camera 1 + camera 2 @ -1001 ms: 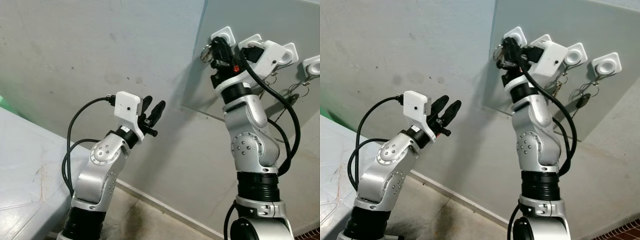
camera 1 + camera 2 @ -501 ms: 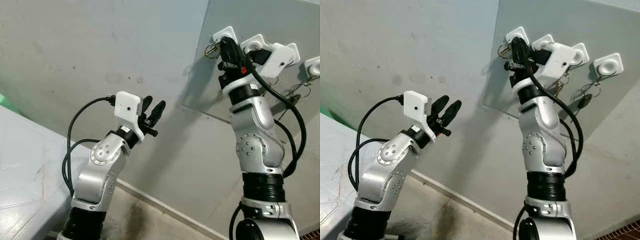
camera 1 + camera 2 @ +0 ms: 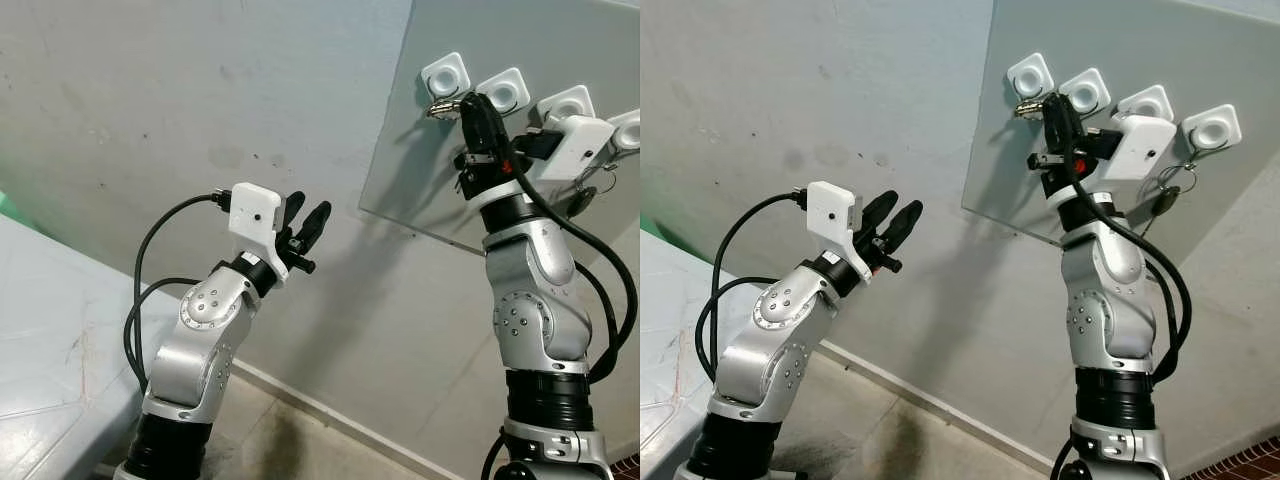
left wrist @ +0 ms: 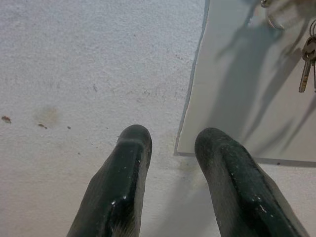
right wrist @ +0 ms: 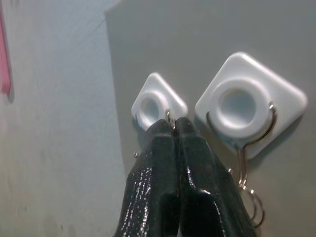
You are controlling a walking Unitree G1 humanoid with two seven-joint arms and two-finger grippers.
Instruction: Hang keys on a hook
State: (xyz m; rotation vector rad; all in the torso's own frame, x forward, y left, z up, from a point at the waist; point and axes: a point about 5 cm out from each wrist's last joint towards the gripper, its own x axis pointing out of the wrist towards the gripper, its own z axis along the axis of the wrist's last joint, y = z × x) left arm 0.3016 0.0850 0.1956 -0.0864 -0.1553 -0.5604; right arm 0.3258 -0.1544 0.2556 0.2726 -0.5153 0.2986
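While the left gripper (image 3: 305, 222) hangs parted mid-frame, right gripper (image 3: 1051, 103) pinched on key ring (image 3: 443, 103) by upper-right hooks (image 3: 1030, 75), wrist view showing another ring (image 5: 245, 157) hung.

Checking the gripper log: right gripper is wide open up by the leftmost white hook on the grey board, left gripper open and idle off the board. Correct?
Not quite. The right gripper is shut, not wide open: the right wrist view shows its fingers pressed together on a key ring at the leftmost white hook. The left gripper is open, off the grey board.
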